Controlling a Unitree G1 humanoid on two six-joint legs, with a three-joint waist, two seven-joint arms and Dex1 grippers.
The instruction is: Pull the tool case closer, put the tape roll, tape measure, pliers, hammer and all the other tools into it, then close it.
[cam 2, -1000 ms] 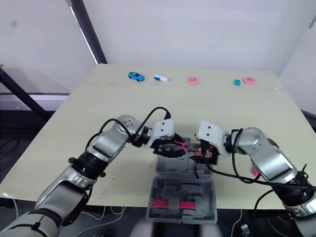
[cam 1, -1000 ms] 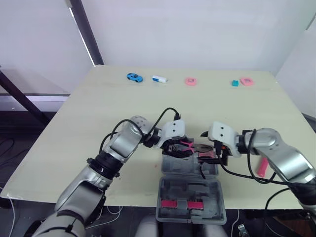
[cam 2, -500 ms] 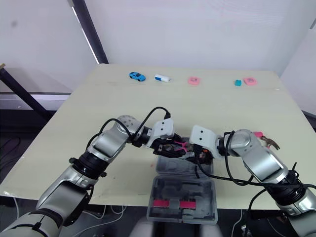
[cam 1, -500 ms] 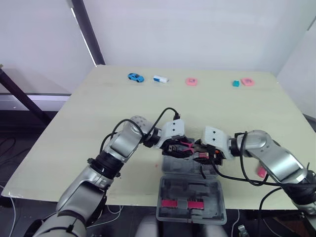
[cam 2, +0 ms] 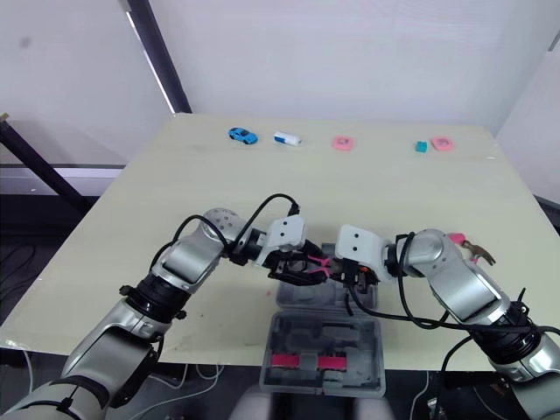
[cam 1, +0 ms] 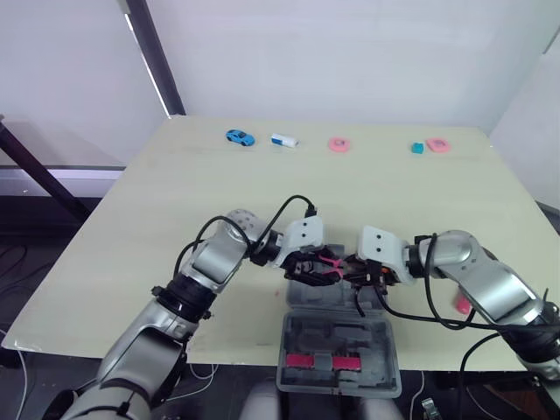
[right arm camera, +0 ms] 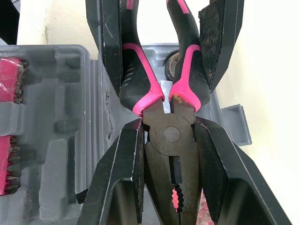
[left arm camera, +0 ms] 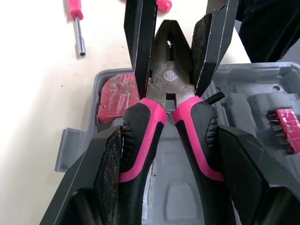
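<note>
Black pliers with pink handles (cam 1: 331, 259) hang just above the far half of the open grey tool case (cam 1: 337, 350), which lies at the table's near edge. My left gripper (left arm camera: 171, 133) is shut on the pliers' handles, one finger on each side. Opposite it, my right gripper (right arm camera: 168, 125) is shut on the pliers' dark head (right arm camera: 171, 140); its pads (right arm camera: 138, 154) press both flanks. In the head views the two grippers (cam 1: 313, 265) (cam 1: 357, 268) meet tip to tip over the case. A red round tool (left arm camera: 119, 96) lies in the case under the pliers.
A red-handled screwdriver (left arm camera: 77, 23) lies on the table beyond the case. Pink bit holders (cam 1: 322, 360) sit in the near half of the case. A pink-handled tool (cam 2: 457, 238) lies right of my right arm. A blue toy car (cam 1: 236, 136) and small pink and white pieces (cam 1: 338, 144) line the far edge.
My right gripper has moved left to the pliers and shut on their head. The left gripper kept its hold on the handles and shifted slightly.
</note>
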